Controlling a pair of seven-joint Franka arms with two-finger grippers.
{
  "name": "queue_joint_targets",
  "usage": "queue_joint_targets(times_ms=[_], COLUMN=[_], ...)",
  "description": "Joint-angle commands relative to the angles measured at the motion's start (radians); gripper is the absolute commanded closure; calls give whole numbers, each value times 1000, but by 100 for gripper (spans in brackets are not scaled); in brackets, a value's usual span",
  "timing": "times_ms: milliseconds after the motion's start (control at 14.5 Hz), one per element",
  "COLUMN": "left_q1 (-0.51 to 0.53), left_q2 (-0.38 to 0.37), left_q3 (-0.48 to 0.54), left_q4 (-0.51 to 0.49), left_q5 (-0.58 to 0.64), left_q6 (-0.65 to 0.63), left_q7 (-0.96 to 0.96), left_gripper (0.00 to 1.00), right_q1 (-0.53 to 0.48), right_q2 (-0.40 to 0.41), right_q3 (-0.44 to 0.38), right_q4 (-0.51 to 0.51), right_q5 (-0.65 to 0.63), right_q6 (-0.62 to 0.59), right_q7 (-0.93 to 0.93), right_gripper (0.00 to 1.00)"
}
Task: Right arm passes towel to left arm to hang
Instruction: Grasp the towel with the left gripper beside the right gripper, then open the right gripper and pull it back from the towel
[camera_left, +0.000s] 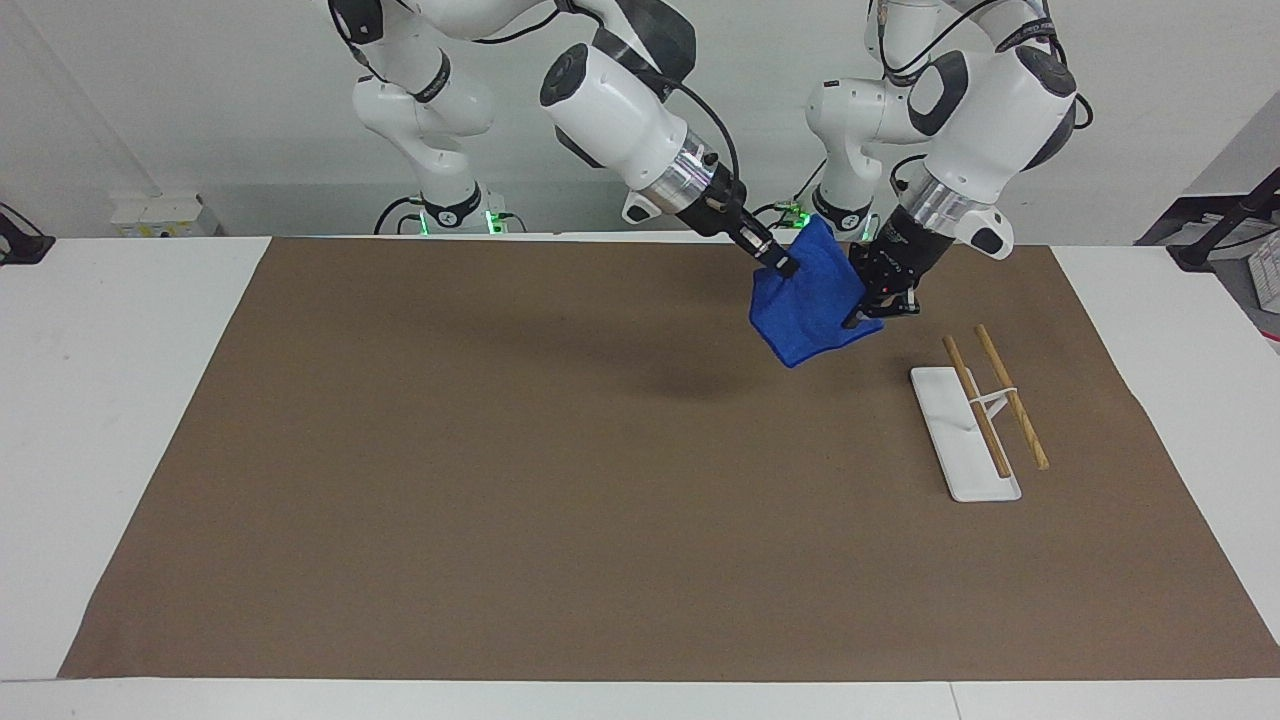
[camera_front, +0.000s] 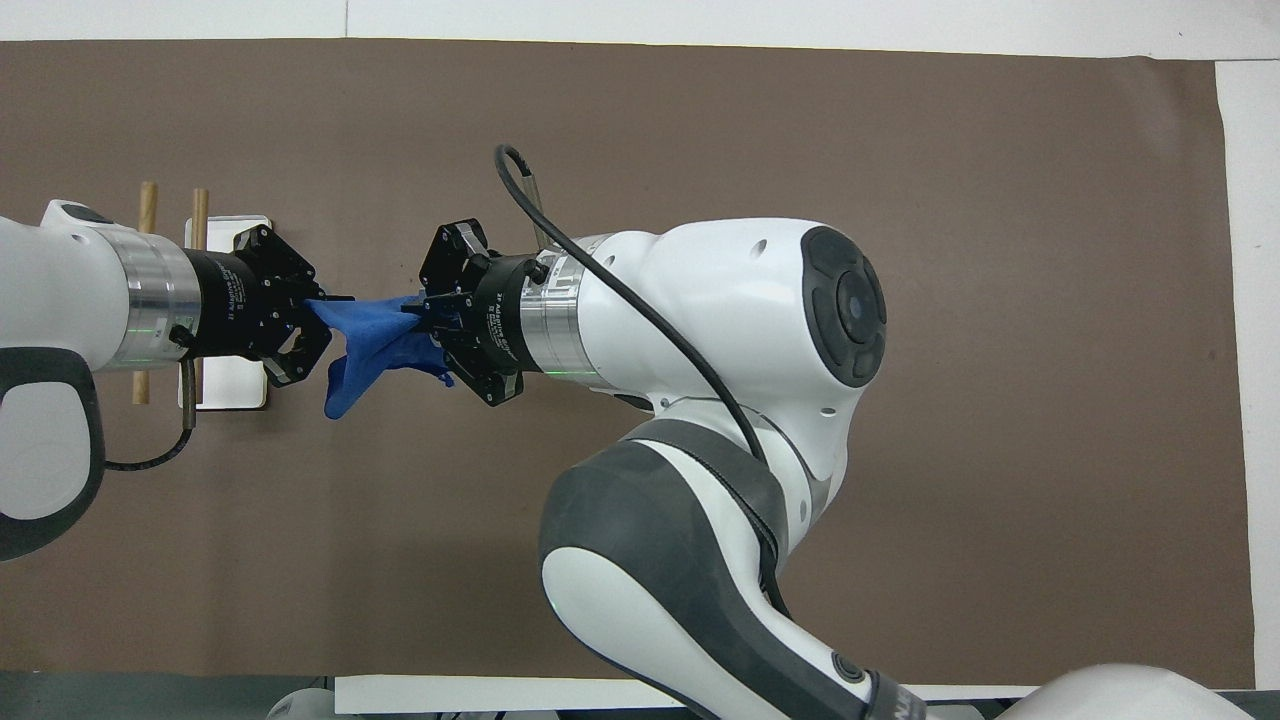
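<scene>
Tabletop (camera_left: 110, 400) in white, covered over most of its width by a brown mat (camera_left: 500, 480).

Starting at the right arm's end: right arm (camera_left: 620, 110) slanting down over the mat, black cable looping to the wrist. Ends in the right claw (camera_left: 782, 266), pinched narrow on one upper edge of the towel (camera_left: 808, 305).

Next, the towel itself: bright blue, bunched, up in the air over the mat toward the left arm's end and touching nothing below. Drawn out between both claws in the overhead view, with a loose lobe drooping underneath.

Then the left claw (camera_left: 862, 318), fully closed on the towel's other edge, fingertips buried in the cloth. Left arm (camera_left: 985, 110) coming down steeply to it from above, silver band at the wrist.

Last, the rack: flat white base (camera_left: 945, 420) on the mat, farther from the robots than the towel and apart from it. Two parallel wooden rods (camera_left: 1012, 398) raised on a small white stand, one over the base, one just past its edge.
</scene>
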Motion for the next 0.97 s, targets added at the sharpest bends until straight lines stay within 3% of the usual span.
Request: queue_joint_targets(times_ms=[0,138,276,483,690,828,897], left_q1=[-4,-1,37,138,209,242,249], left_q2=[-21,-20,-18,-12,-8,-3,-3], left_q3=[2,2,7,5,7,7,7], left_q4=[-29,-28,-29,-35,-52,-72,-92], left_q5=[-18,-17,-17,-17,-18,-17,-17], left_q6=[29,55,75,76,89,110,135], left_q7=[22,110,314,569,718,779,818], left_gripper=[100,100,100,100,100,100,100], right_q1=[-8,-14,-16,-17,-14,-5,-3], right_q2=[8,-3,-30,-107,-177,-208,-219], right_q3=[15,9,-11,-106,-261,-412,-485], right_q4=[9,3,-35,-153,-247,-255,-249], right_q5=[6,6,3,-26,-73,-97,-175], right_q6=[4,-2,0,-6,-78,-248,-335], right_q7=[-34,-133,-282,-625,-935,-1110,-1233], right_gripper=[0,0,0,0,0,0,0])
